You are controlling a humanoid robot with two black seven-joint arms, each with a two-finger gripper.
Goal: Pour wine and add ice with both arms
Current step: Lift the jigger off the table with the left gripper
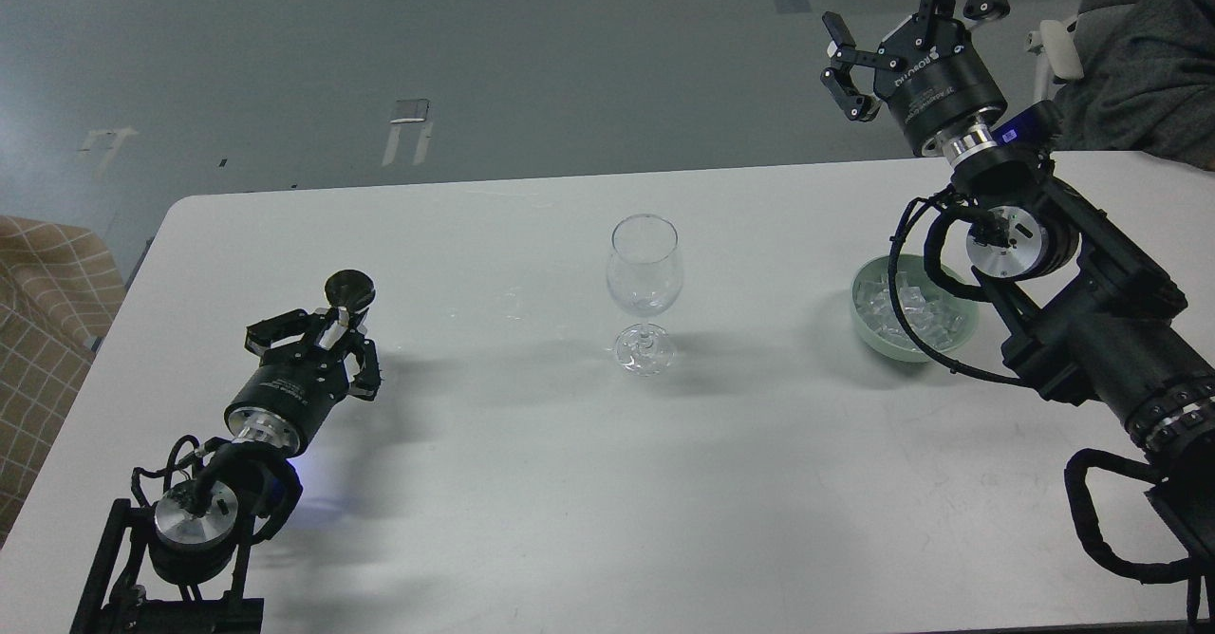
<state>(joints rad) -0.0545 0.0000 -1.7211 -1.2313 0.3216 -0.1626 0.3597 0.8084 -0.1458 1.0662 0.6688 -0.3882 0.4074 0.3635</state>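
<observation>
A clear stemmed wine glass [645, 273] stands upright at the table's middle; I cannot make out any wine in it. A heap of ice [909, 304] lies in a pale green bowl [866, 321] at the right, partly behind my right arm. My left gripper [327, 328] lies low over the table at the left, shut on a small container with a dark round top [349, 288], well left of the glass. My right gripper [902, 31] is open and empty, raised high beyond the table's far edge, above and behind the bowl.
The white table [532, 482] ends in a rounded far-left corner. A checked cloth [43, 330] lies off its left edge. A chair with a dark grey cloth over it is at the far right, close to my right gripper.
</observation>
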